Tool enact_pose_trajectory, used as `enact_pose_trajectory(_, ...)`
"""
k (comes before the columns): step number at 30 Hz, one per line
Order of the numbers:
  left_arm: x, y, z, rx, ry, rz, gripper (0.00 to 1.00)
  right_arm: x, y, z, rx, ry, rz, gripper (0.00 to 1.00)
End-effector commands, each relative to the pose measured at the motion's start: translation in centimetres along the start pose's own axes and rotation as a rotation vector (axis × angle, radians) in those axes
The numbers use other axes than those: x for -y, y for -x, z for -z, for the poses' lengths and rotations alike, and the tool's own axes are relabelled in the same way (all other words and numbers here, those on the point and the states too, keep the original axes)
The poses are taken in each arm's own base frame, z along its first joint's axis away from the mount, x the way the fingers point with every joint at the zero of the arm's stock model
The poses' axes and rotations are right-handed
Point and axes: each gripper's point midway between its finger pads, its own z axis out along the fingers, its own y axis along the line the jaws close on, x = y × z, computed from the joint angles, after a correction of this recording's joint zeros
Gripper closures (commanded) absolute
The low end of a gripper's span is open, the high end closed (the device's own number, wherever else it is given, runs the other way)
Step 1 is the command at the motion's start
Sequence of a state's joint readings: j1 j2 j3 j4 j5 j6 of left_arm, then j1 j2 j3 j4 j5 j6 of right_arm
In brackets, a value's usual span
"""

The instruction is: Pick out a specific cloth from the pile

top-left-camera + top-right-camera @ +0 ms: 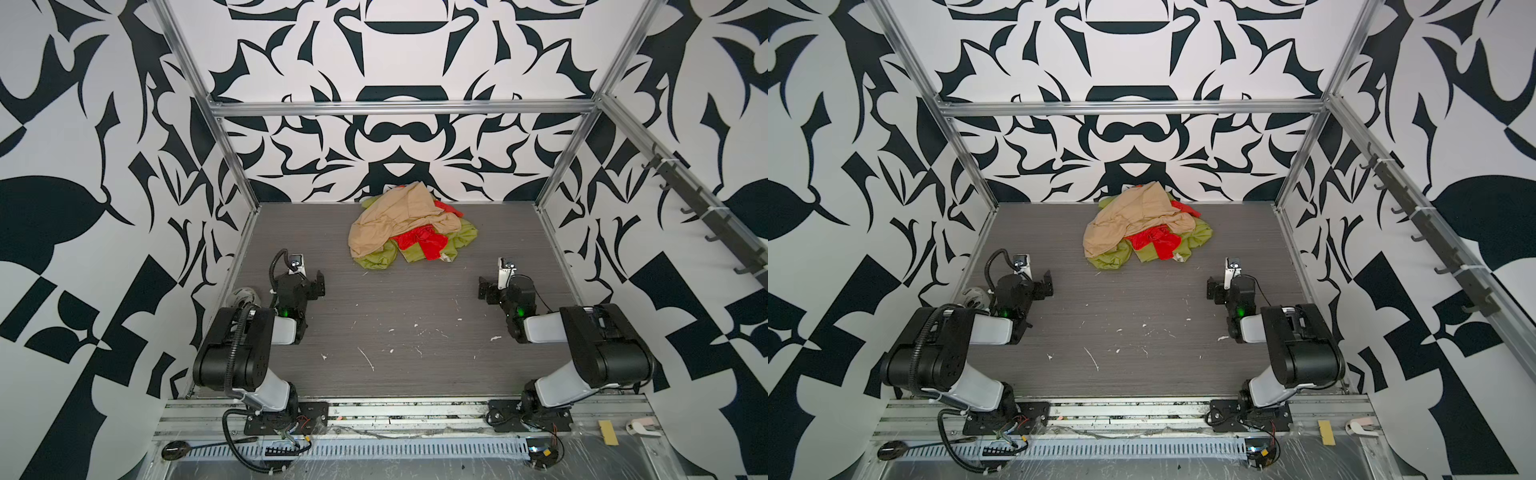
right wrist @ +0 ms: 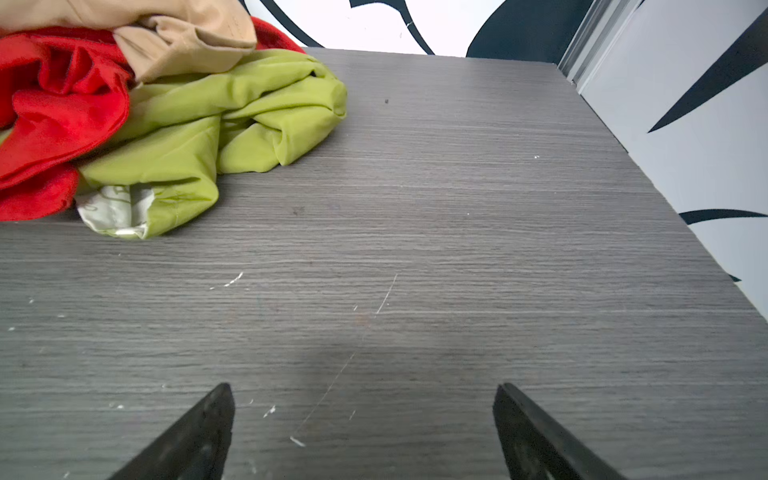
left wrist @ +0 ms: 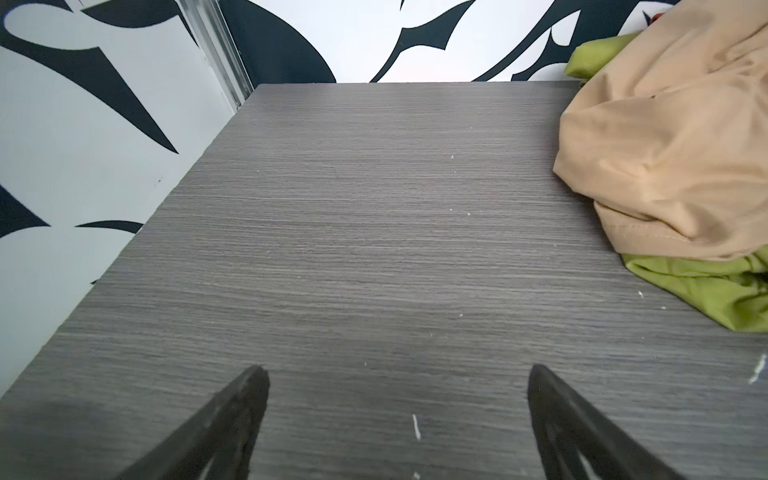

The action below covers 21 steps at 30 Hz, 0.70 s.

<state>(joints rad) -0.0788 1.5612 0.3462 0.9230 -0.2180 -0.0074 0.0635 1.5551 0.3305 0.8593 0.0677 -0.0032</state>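
Currently the counter's (image 1: 395, 324) twelve o'clock is taken by the pile (image 1: 409, 226). At its five o'clock the cloth (image 1: 417, 241) is pinned under the tan cloth (image 1: 395, 216), which may be dragged along. The left end effector (image 3: 397, 369) and right end effector (image 2: 363, 386) are spread wide, empty.

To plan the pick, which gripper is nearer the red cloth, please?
Right. The right gripper sits front-right of the red cloth; the left gripper sits farther, front-left of the pile.

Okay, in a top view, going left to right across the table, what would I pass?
left gripper → pile of tan, red and green cloths → right gripper
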Motion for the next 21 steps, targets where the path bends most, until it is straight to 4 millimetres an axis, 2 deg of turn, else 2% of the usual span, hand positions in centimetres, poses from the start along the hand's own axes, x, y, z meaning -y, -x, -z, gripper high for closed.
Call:
enact_pose_trajectory(1, -0.02, 1.03, -0.43, 0.029, 0.004, 0.013, 0.01, -0.23, 2.49, -0.27, 0.074, 0.004, 0.006, 0.00)
enact_pose_trajectory(21, 0.03, 1.01, -0.36, 0.030, 0.001, 0.010, 0.01, -0.04, 2.46, -0.15, 0.077, -0.006, 0.002, 0.01)
